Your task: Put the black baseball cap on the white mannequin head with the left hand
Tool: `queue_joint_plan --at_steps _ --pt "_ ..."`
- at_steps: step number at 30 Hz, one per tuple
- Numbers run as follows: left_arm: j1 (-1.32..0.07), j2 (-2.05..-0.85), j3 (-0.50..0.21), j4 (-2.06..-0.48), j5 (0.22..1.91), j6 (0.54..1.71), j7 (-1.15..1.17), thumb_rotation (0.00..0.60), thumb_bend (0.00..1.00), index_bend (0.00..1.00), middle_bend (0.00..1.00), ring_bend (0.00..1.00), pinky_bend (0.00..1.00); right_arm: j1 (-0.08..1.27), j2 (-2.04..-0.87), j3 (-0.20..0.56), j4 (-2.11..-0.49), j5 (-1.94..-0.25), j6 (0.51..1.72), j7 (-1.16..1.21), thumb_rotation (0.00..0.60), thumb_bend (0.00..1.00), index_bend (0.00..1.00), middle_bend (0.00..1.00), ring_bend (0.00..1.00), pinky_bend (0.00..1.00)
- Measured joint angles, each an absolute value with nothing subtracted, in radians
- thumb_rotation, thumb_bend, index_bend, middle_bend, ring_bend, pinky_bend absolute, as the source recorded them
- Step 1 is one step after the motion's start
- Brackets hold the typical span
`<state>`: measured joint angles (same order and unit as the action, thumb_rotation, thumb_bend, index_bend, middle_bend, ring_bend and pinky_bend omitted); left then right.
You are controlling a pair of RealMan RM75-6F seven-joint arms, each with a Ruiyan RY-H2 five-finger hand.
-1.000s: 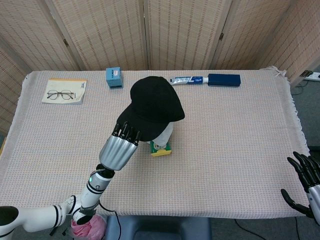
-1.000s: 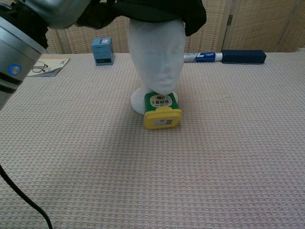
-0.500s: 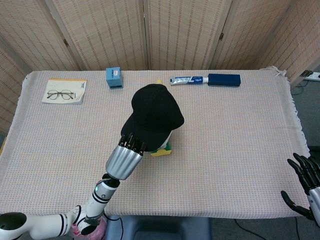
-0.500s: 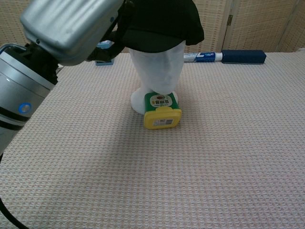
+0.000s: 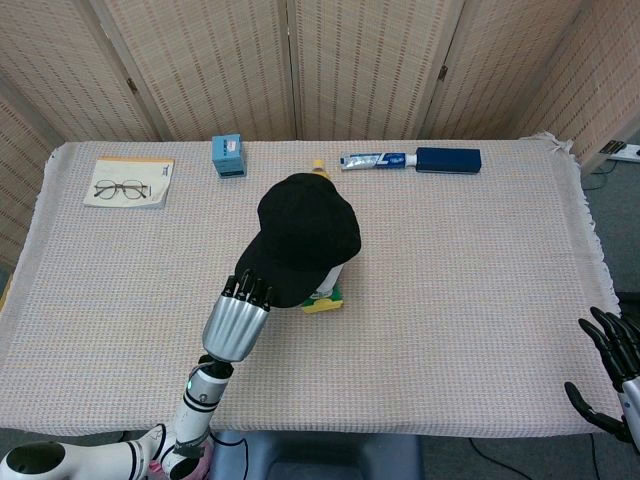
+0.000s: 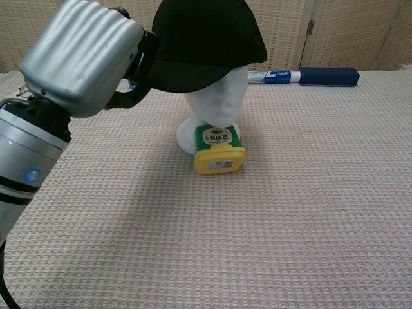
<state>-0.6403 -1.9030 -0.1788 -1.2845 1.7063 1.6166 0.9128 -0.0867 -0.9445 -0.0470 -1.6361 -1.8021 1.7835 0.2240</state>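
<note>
Black baseball cap sits low on white mannequin head, brim gripped by left hand; right hand spread, empty.

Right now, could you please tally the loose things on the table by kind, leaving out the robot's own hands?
Black baseball cap: 1
White mannequin head: 1
Green and yellow container: 1
Eyeglasses: 1
Booklet: 1
Small blue box: 1
Toothpaste tube: 1
Dark blue case: 1
Yellow-topped object: 1
Total: 9
</note>
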Motion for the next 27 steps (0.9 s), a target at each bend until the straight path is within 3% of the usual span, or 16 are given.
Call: queue_joint_plan --at_steps 4,9,27 --pt "-0.633 -1.9 -0.18 -1.299 1.703 1.604 0.922 0.6 0.24 0.32 0.6 0.36 0.6 -0.087 -0.945 -0.045 -1.638 -1.798 1.782 0.221 0.6 0.28 0.0 0.0 0.0 0.0" --pt "-0.618 -1.898 -0.178 -1.318 1.693 1.588 0.939 0.6 0.21 0.27 0.55 0.33 0.57 -0.088 -0.946 -0.045 -1.638 -1.799 1.785 0.22 0.6 0.28 0.0 0.0 0.0 0.0" --pt "-0.51 -1.862 -0.165 -1.303 1.609 1.591 0.861 0.6 0.2 0.2 0.43 0.26 0.5 -0.089 -0.953 -0.042 -1.644 -1.794 1.779 0.196 0.6 0.29 0.0 0.0 0.0 0.0"
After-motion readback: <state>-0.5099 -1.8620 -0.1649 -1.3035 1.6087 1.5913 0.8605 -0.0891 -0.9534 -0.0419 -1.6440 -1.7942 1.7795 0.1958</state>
